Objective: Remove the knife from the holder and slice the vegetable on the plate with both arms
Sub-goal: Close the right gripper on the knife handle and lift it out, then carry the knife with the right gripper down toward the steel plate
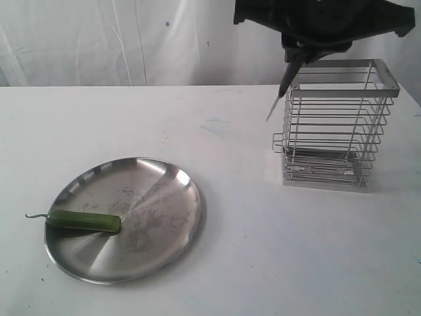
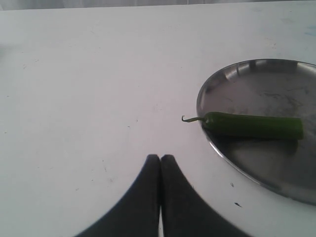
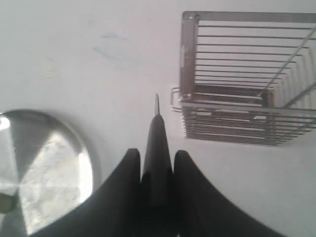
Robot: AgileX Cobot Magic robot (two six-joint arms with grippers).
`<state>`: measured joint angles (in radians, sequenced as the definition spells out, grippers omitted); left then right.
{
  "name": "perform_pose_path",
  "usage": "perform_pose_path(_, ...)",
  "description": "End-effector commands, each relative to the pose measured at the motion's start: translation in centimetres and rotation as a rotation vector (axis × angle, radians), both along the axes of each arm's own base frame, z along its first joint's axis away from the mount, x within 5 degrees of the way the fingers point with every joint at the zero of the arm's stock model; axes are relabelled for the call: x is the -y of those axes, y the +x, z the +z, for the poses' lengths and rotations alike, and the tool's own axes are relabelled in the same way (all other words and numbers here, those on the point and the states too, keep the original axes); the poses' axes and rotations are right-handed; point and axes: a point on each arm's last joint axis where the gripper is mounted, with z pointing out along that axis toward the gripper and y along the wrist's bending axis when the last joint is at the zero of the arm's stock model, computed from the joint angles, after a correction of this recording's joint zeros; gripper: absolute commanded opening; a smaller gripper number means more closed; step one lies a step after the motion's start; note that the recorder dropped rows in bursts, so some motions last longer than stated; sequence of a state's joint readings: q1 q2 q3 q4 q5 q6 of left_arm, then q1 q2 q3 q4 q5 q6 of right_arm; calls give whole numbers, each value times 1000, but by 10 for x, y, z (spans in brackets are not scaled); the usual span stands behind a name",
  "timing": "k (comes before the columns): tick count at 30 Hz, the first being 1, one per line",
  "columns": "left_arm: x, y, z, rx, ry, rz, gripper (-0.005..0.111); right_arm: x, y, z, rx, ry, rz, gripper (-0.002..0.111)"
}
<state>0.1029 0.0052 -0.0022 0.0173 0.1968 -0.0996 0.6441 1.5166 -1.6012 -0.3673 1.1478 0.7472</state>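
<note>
You had right end effector (image 3: 157, 154) pinching knife (image 3: 157, 129) just beside holder (image 3: 247, 74); left end effector (image 2: 160, 159) pressed together near plate (image 2: 256, 79).

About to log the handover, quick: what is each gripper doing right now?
Left gripper: jaws closed, holding nothing.
Right gripper: jaws closed on the knife, which is out of the holder.

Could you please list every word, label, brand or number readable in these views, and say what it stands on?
None: no legible writing shows in any view, neither on the holder, the plate, the knife nor the vegetable.
</note>
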Motion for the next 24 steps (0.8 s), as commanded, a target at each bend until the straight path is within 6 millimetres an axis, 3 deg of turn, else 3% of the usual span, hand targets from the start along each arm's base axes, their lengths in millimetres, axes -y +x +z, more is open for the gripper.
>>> perform_pose_path(1, 1, 0, 0, 4, -4, -7, 0, -1, -15, 20, 45, 100, 146, 0)
perform_pose_path(5, 1, 0, 0, 4, -4, -7, 0, -10, -25, 25, 34, 152, 307, 0)
perform_pose_path(11, 1, 0, 0, 4, -4, -7, 0, -33, -33, 7, -5, 290, 539, 0)
perform_pose_path(14, 1, 0, 0, 4, -4, -7, 0, -38, -36, 9, 69, 458, 514, 0)
perform_pose_path(17, 1, 0, 0, 4, -4, -7, 0, -29, -42, 21, 254, 584, 459, 0)
perform_pose_path(19, 1, 0, 0, 4, -4, -7, 0, -21, -45, 17, 325, 604, 425, 0)
perform_pose_path(21, 1, 0, 0, 4, -4, -7, 0, -14, -50, 0, 303, 598, 400, 0)
perform_pose_path(24, 1, 0, 0, 4, -4, -7, 0, -13, -57, -43, 188, 668, 314, 0)
